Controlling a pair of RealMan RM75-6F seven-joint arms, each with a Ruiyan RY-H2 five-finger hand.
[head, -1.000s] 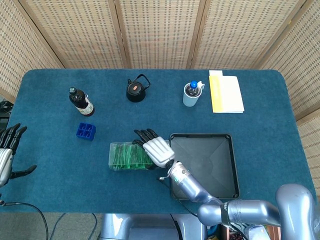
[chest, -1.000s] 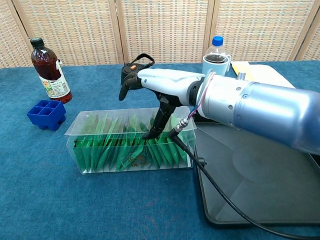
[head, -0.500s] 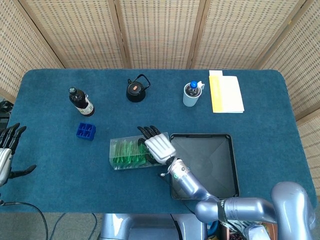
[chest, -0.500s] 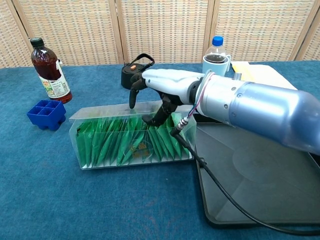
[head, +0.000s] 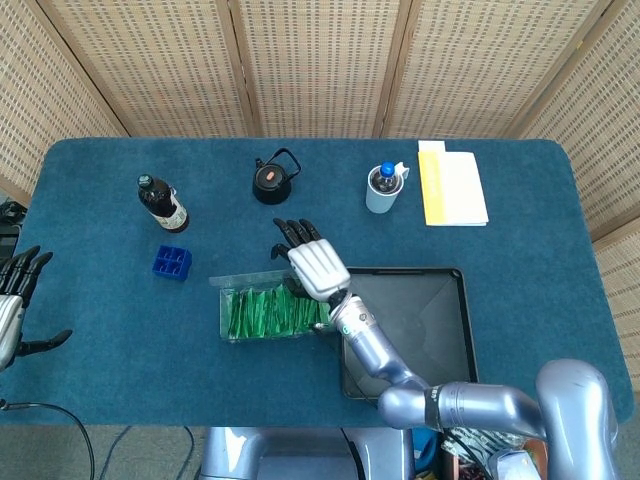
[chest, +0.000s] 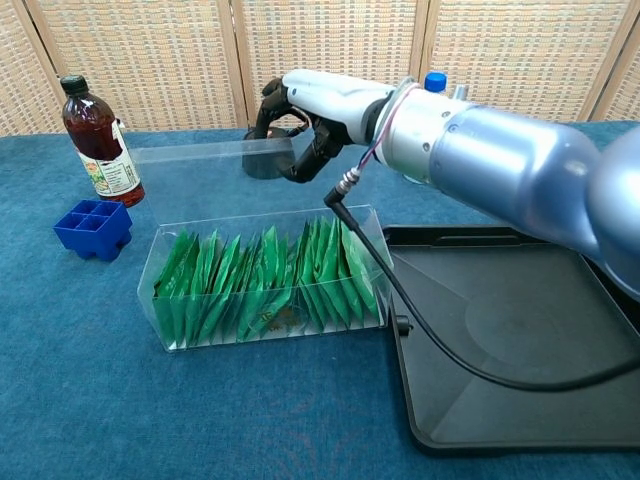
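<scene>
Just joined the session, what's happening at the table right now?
The right hand holds the clear plastic lid raised above the clear plastic box of green sachets, which stands open beside the black tray. The left hand hangs open off the table's left edge, holding nothing. A dark sauce bottle and a blue ice-cube tray stand nearby.

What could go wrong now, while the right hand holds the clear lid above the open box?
The right hand pinches the lid only at one end, so it may slip out and swing shut. The box is open, and its green sachets could spill if knocked.
</scene>
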